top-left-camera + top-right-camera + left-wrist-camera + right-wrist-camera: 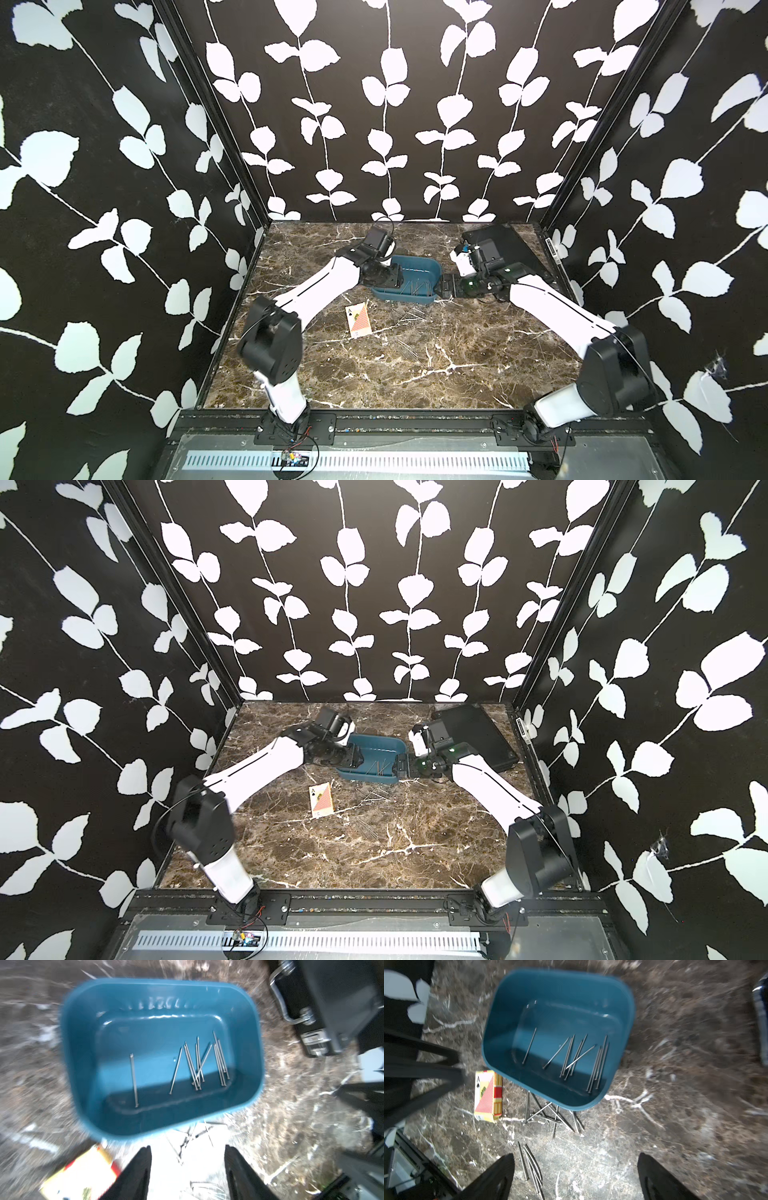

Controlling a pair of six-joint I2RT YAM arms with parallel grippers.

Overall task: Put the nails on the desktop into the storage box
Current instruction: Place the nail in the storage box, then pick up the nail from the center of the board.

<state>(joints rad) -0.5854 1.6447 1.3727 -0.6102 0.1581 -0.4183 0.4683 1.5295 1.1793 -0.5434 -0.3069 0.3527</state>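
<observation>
The teal storage box (419, 266) stands on the desktop (478, 365) towards the back, and several nails (411, 287) lie inside it. My left gripper (394, 284) hovers over the box's left end; the left wrist view shows it (188, 1150) open and empty, above the box's (83, 1047) nails (197, 1064). My right gripper (439, 286) is at the box's right end, open wide (576, 1157) with nothing between its fingers. Loose nails (550, 1113) lie in a heap just in front of the box (500, 1032). Further forward lies a smaller bundle (529, 1163).
A playing-card pack (358, 319) lies left of the loose nails. A flat black case (505, 243) with metal latches sits at the back right, close behind my right wrist. Patterned walls close in the desktop on three sides.
</observation>
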